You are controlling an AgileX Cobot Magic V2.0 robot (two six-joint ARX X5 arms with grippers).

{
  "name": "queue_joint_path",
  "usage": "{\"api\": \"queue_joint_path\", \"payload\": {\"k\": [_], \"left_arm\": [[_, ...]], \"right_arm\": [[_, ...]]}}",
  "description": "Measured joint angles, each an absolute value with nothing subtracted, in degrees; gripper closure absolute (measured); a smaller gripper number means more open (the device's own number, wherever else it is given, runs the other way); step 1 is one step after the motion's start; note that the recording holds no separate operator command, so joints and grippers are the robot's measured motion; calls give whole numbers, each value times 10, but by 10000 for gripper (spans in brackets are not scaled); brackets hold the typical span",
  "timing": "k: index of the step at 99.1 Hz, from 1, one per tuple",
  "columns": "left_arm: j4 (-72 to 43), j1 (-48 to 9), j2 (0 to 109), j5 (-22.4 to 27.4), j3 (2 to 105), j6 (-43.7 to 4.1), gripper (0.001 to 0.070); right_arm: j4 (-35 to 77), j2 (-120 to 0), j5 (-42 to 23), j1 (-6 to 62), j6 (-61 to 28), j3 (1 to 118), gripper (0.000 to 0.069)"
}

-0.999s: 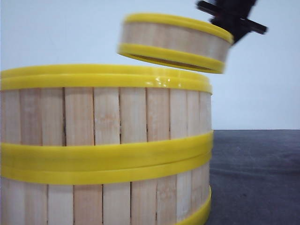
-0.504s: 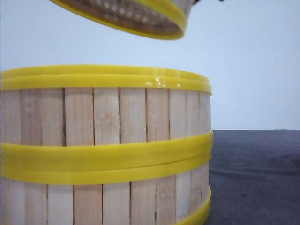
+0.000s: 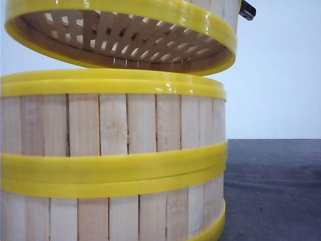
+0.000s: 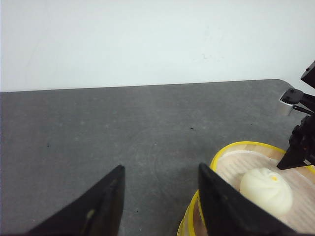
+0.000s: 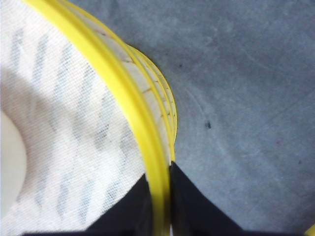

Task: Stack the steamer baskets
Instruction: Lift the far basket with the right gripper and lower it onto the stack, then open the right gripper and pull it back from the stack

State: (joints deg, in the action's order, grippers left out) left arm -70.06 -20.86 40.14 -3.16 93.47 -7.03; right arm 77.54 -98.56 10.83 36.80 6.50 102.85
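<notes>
Two steamer baskets stand stacked close to the front camera, the upper one [image 3: 113, 123] on the lower one [image 3: 110, 216]. A third steamer basket [image 3: 150, 11] hangs tilted just above them, its slatted underside showing. My right gripper [image 5: 158, 169] is shut on this basket's yellow rim [image 5: 113, 83], one finger inside and one outside. A white cloth liner [image 5: 59, 98] and a white bun [image 5: 10, 157] lie in it. My left gripper [image 4: 161, 167] is open over bare table, with the held basket [image 4: 231, 150] and its bun [image 4: 266, 189] beside one finger.
The dark grey table [image 3: 271, 191] stretches out beside the stack, with a white wall [image 3: 281, 75] behind. A black piece of the right arm [image 3: 247, 10] shows at the held basket's far side, and the arm [image 4: 300, 142] also appears in the left wrist view.
The held basket has travelled from the upper right toward the camera and leftward, and now hangs low over the stack. The two stacked baskets have not moved.
</notes>
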Motion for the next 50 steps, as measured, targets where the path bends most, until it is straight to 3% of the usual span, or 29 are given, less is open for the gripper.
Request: {"api": "queue_joint_path", "payload": {"k": [50], "left_arm": [[-701,-209,401,-31,935,-70,438]], "right_arm": [[775,-1039,103,387,70,1029,670]]}}
